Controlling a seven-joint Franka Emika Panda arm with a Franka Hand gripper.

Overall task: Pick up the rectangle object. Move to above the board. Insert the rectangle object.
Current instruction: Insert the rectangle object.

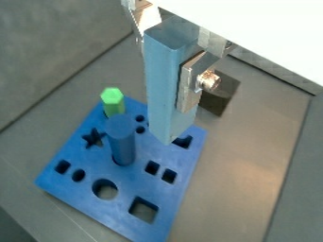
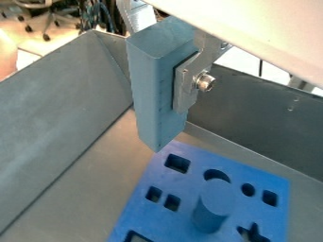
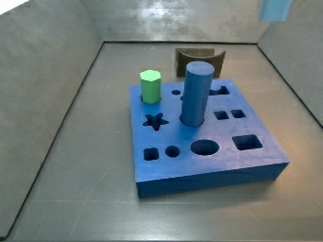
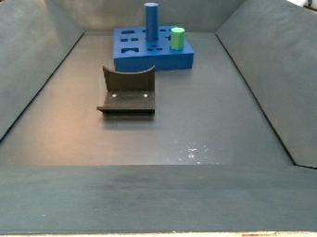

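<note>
The rectangle object (image 1: 167, 80) hangs upright in the air above the board (image 1: 76, 161), its lower end clear of the holed top in both wrist views. The end effector (image 1: 177, 76) pinches it near the upper end, a silver finger (image 1: 192, 83) flat against one side. On the board stand a dark-blue cylinder (image 3: 195, 93) and a green peg (image 3: 151, 87); a small brown arch-shaped piece (image 3: 198, 59) sits just behind the board.
</note>
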